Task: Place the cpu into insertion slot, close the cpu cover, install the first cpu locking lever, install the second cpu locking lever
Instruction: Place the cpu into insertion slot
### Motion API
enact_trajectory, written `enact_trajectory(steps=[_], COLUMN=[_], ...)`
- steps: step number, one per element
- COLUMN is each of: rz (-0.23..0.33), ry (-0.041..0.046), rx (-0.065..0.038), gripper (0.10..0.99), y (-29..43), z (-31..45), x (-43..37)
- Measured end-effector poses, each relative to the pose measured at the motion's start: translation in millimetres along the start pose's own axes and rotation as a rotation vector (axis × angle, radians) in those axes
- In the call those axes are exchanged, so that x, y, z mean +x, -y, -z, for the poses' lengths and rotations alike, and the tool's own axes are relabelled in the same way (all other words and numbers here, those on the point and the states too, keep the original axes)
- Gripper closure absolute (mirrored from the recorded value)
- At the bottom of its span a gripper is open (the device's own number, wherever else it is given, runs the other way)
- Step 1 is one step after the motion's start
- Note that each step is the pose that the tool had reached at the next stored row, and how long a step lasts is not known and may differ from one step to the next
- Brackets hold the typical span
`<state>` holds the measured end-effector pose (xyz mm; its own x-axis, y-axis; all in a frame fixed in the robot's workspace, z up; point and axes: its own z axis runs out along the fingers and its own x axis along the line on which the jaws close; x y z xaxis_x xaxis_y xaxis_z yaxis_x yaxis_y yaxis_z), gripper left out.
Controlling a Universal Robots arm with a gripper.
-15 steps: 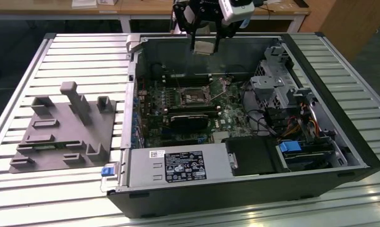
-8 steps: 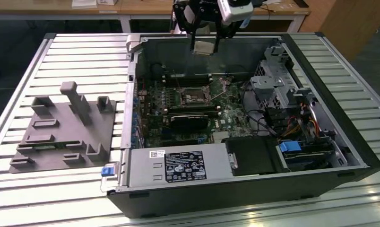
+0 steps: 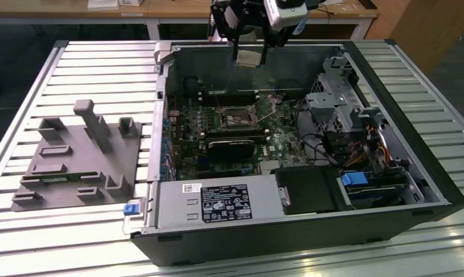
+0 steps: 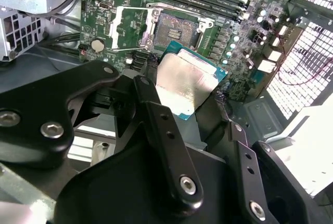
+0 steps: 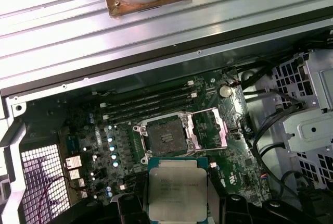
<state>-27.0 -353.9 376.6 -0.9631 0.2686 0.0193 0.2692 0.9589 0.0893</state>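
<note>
Gripper [image 3: 248, 55] fingers [image 4: 152, 101] clamp the cpu [image 5: 177, 195] in the air above the open computer case [image 3: 294, 242], apart from the empty insertion slot [image 5: 165, 135], cpu cover [image 5: 208, 130] swung open; insertion, closing, both lockings not yet done.

1 cpu [image 5: 177, 195]; 1 insertion slot [image 5: 165, 136]

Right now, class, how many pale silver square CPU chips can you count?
1. The pale silver square cpu chip is gripped in the hand, raised over the open black computer case. The silver-rimmed square insertion slot is empty; others could be hidden.
</note>
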Motion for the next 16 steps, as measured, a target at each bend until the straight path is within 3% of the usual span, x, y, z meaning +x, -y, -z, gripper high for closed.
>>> enact_trajectory(steps=[16], rz=[-0.052], ry=[0.0047], rx=[-0.001], gripper=[0.545], y=[0.6], z=[-0.7], x=[1.9])
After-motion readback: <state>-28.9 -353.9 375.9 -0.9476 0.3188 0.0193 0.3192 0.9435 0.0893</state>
